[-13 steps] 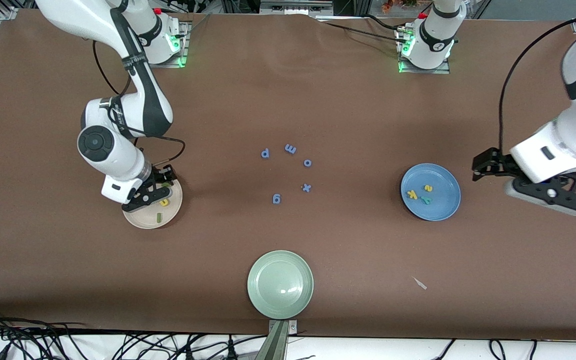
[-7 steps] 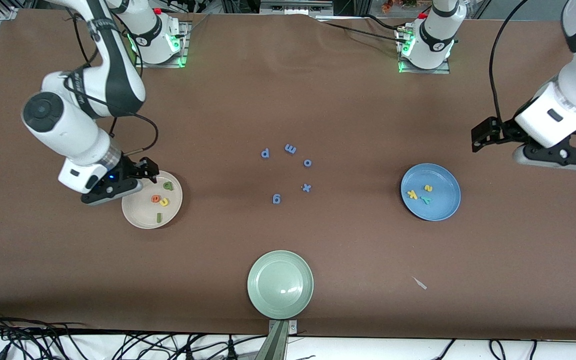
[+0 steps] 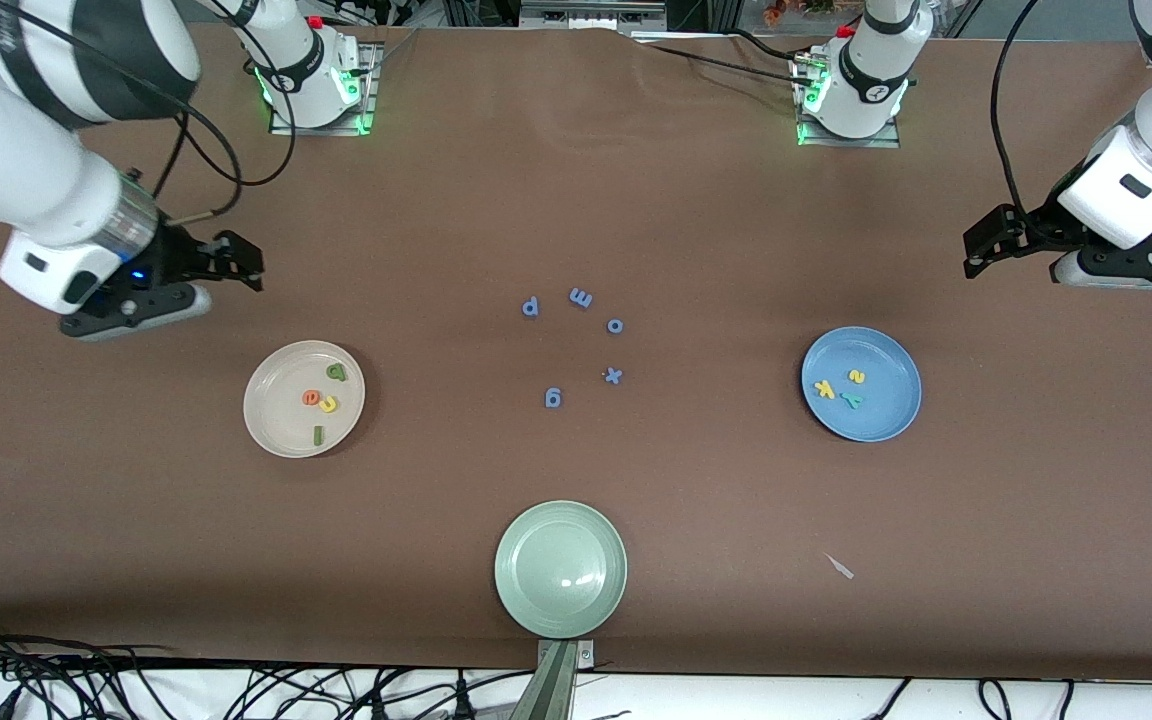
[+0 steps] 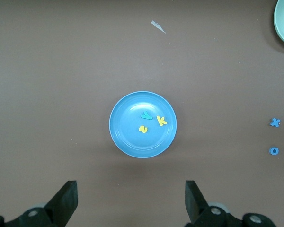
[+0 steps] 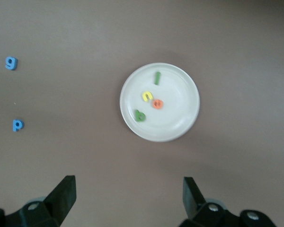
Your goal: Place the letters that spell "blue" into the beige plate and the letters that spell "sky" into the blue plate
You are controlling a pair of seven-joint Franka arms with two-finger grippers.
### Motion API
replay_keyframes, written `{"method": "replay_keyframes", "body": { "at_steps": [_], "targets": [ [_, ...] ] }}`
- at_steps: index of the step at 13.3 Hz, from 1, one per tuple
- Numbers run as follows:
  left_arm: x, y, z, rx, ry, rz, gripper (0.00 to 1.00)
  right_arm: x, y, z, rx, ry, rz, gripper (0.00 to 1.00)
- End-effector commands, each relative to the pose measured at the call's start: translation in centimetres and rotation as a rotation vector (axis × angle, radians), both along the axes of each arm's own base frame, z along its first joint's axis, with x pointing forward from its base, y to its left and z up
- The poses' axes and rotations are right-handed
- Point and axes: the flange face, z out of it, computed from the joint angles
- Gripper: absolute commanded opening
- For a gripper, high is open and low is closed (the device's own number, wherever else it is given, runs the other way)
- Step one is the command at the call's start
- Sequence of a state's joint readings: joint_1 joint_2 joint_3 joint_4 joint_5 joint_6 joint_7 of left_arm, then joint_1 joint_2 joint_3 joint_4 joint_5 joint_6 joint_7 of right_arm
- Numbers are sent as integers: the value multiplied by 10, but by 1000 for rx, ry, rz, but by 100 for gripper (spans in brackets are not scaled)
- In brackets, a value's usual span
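The beige plate (image 3: 271,420) holds a dark green b (image 3: 336,372), an orange e (image 3: 311,397), a yellow u (image 3: 328,404) and a thin green l (image 3: 318,434). A yellow z (image 3: 857,376), a yellow k (image 3: 823,389) and a teal y (image 3: 851,400) lie in the blue plate (image 3: 891,365). High over bare table toward its own end, my right gripper (image 3: 136,305) (image 5: 128,194) is open and empty. My left gripper (image 3: 1131,272) (image 4: 131,198) hangs open and empty over bare table at the left arm's end.
A sage green plate (image 3: 561,568) sits empty near the front edge. Several blue letters lie mid-table: p (image 3: 530,307), m (image 3: 581,297), o (image 3: 615,325), x (image 3: 613,375), g (image 3: 553,397). A small pale scrap (image 3: 840,566) lies nearer the camera than the blue plate.
My right gripper opened, rose off the beige plate and drew back toward its end of the table, uncovering the orange e. The left arm also lifted back toward its base.
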State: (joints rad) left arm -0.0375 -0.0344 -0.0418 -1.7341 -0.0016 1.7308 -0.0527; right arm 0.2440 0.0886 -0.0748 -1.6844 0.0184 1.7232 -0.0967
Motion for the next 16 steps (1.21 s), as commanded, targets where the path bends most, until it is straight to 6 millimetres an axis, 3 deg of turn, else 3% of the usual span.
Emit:
{"method": "replay_keyframes", "body": {
  "at_steps": [1, 6, 16],
  "targets": [
    [-6, 2, 7, 24, -14, -1, 100, -13, -14, 31, -18, 11, -15, 100],
    [-1, 2, 6, 22, -12, 1, 100, -13, -25, 57, -18, 22, -32, 100],
    [0, 0, 8, 20, -18, -1, 100, -3, -31, 63, -52, -10, -34, 100]
  ]
}}
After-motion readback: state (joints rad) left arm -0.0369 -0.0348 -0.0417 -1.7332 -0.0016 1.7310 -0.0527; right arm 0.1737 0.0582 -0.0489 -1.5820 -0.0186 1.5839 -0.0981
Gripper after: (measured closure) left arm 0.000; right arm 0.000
